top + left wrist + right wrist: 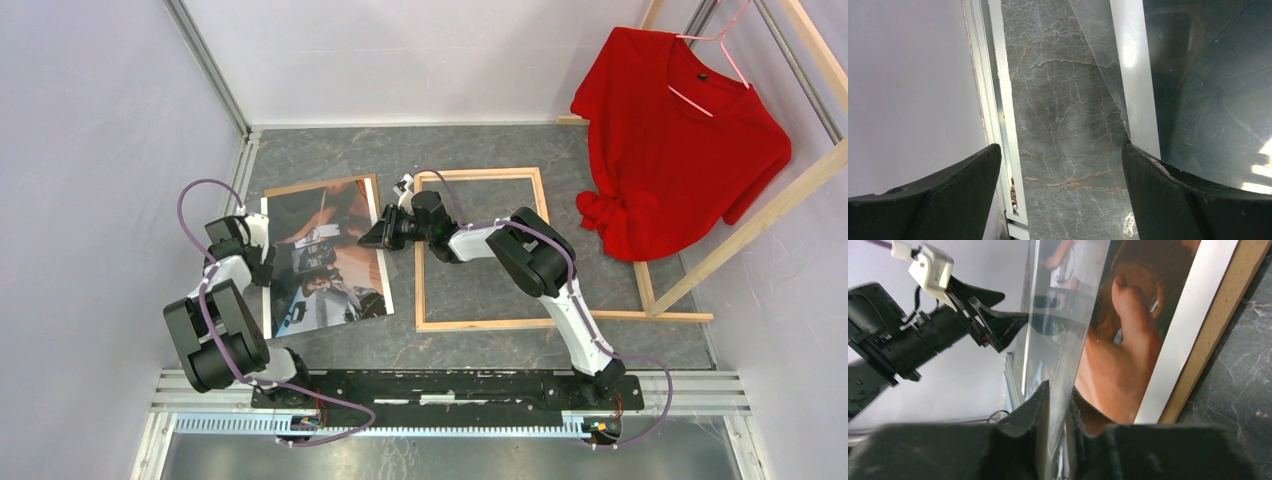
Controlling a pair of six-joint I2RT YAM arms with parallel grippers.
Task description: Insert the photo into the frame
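Left claw [1060,152]: lower left, jaws wide, empty, over surface [1063,100].
Photo [325,255]: left of centre, face up on hardboard [1228,315]. Probably light, floppy, easy to crease; take by white border.
Right claw [1060,395]: pinched on clear sheet [1063,315] edge.
Frame [480,324]: centre, flat.

Bright, even light; glare on photo [1198,100]

The photo [328,268], a dark, orange-red print with a white border, lies flat and face up, its right edge at the right gripper [375,238]. The frame [485,324], with thin light-wood rails, lies flat immediately right of that gripper.
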